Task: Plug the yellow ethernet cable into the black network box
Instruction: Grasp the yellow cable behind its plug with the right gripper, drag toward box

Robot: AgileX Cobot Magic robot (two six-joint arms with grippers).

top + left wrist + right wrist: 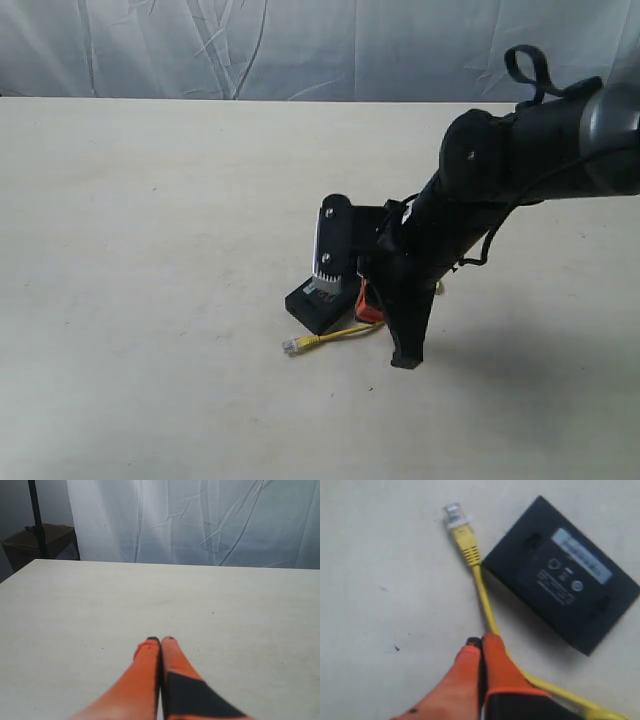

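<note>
The black network box (565,572) lies flat on the pale table, label side up; in the exterior view the black network box (315,305) sits half under my right arm. The yellow ethernet cable (482,597) runs past the box's corner, and its clear plug (454,514) rests free on the table, apart from the box. My right gripper (481,641) is shut, its orange fingers pressed together right beside the cable, with nothing between them. The cable (340,335) trails out from under that gripper (368,300). My left gripper (160,640) is shut over bare table.
A white curtain (300,45) hangs behind the table's far edge. Off the table's far corner stand a cardboard box (42,542) and a black pole (34,515). My right arm (520,160) reaches in from the right.
</note>
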